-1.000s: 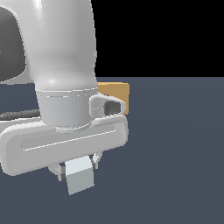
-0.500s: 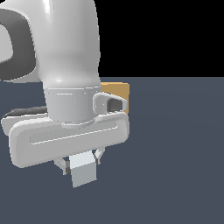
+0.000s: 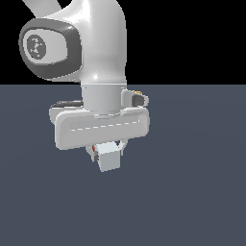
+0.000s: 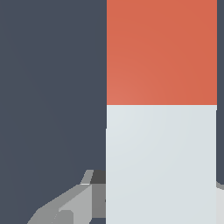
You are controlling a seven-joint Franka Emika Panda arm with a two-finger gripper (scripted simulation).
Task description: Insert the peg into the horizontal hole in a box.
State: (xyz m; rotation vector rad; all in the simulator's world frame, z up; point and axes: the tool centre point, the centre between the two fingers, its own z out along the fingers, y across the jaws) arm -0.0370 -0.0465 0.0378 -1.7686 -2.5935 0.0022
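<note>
here the gripper (image 3: 108, 153) pinches the peg (image 3: 109, 161) above the floor (image 3: 192, 192), its white end nearest the exterior view, while the box hides behind the arm (image 3: 98, 53), so a tilted peg could jam against the hole's edge.

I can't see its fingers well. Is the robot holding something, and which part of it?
Yes. The pincer is shut on the peg, gripping its white part; the orange-red end sticks out beyond the grip.

Glossy smooth white arm (image 3: 101, 43), matt smooth peg (image 4: 162, 131), matt dark floor (image 3: 192, 182)
</note>
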